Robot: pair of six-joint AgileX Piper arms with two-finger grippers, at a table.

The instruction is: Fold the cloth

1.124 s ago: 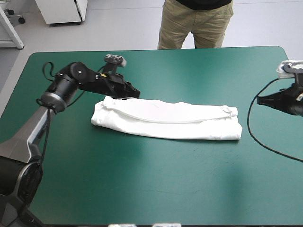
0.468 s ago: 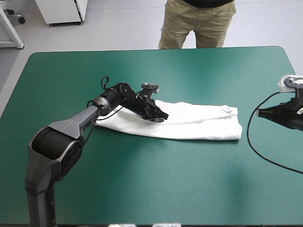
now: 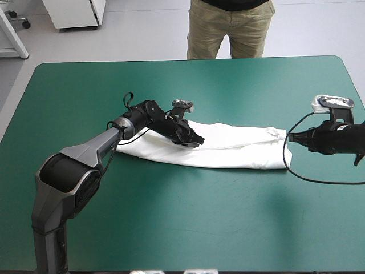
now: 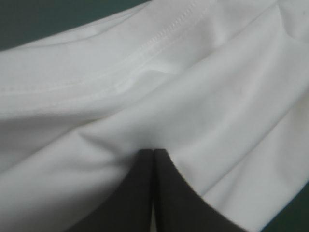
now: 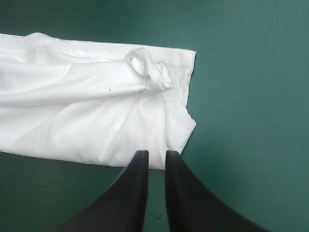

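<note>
The T-shirt (image 3: 239,149) lies folded long (white, creased).

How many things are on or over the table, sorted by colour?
White: 1, the folded short-sleeved T-shirt
Black: 2, the left tool and the right tool, each with two fin-shaped fingers
Teal-green: 1, the table cover
Total: 4

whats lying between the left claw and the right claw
In the high view, the folded white T-shirt stretches from left claw to right claw.
</note>
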